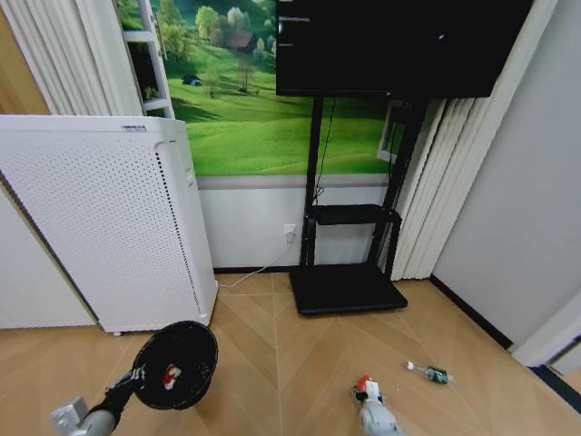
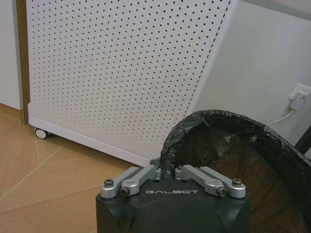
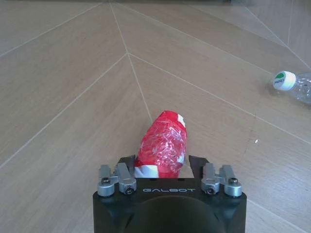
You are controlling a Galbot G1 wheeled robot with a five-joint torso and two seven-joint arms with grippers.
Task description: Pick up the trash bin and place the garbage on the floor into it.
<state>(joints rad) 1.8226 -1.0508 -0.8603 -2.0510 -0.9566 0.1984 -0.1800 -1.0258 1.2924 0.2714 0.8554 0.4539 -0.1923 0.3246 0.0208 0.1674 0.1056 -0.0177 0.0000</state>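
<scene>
My right fingers [image 3: 168, 167] stand one on each side of the crushed red-and-white can [image 3: 163, 144], at its near end; whether it hangs clear of the floor I cannot tell. Any hold there looks shallow to me. Most of the can juts out beyond my fingertips, and its crinkled, shiny skin gives little to bite on, so I judge it could swing down or slide out if I turn the wrist sharply on the way to the bin.

My left fingers [image 2: 167, 171] are pinched shut on the near rim of the trash bin [image 1: 177, 363], over the gathered black liner. That is my second worry: I hold rim and bag at one spot, so the bin can tip away from me, and if the slack liner creeps the rim may slip. Just beyond the bin stands the white perforated appliance [image 2: 121, 73]; a careless swing would knock against it.

The bin is small, round and black, and one red-and-white piece [image 1: 170, 375] already lies inside. Farther out past my right fingers, the clear bottle [image 3: 294, 85] with its green label lies on the parquet, well apart from the can.
</scene>
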